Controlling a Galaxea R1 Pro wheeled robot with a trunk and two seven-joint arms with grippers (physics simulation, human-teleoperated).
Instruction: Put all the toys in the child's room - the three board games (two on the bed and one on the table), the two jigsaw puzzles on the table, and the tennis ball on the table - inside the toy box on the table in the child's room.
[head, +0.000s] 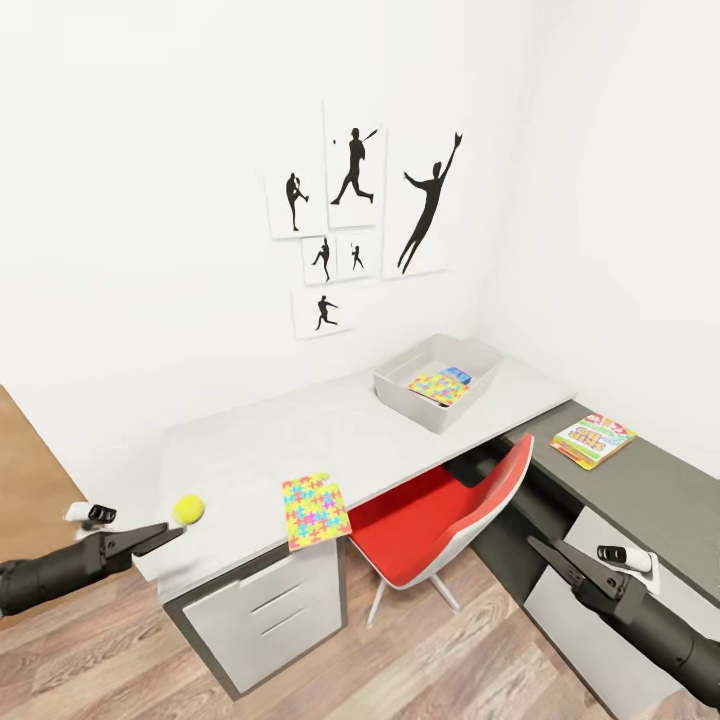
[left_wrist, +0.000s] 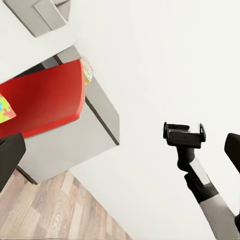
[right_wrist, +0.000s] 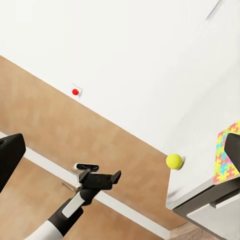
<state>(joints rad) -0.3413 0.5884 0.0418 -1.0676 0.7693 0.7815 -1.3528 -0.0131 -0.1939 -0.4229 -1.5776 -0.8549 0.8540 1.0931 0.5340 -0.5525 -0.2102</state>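
The grey toy box (head: 402, 396) stands at the back right of the pale table (head: 290, 430), with a jigsaw puzzle (head: 436, 386) and a blue board game (head: 458, 375) inside it. A second jigsaw puzzle (head: 315, 510) (right_wrist: 225, 160) overhangs the table's front edge. The tennis ball (head: 188, 509) (right_wrist: 174, 161) rests at the table's front left corner. Another board game (head: 593, 440) lies on the dark side section. My left gripper (head: 168, 533) (right_wrist: 98, 179) is open, just left of and below the ball. My right gripper (head: 540, 550) (left_wrist: 184, 134) hangs open below the side section. The bed is out of view.
A red and white swivel chair (head: 440, 520) (left_wrist: 45, 100) is tucked under the table between my arms. Drawers (head: 265, 610) sit below the table's left end. Black sports silhouette pictures (head: 355, 200) hang on the white wall. A red wall button (right_wrist: 75, 91) is on the wall, well above table height. Wood floor lies in front.
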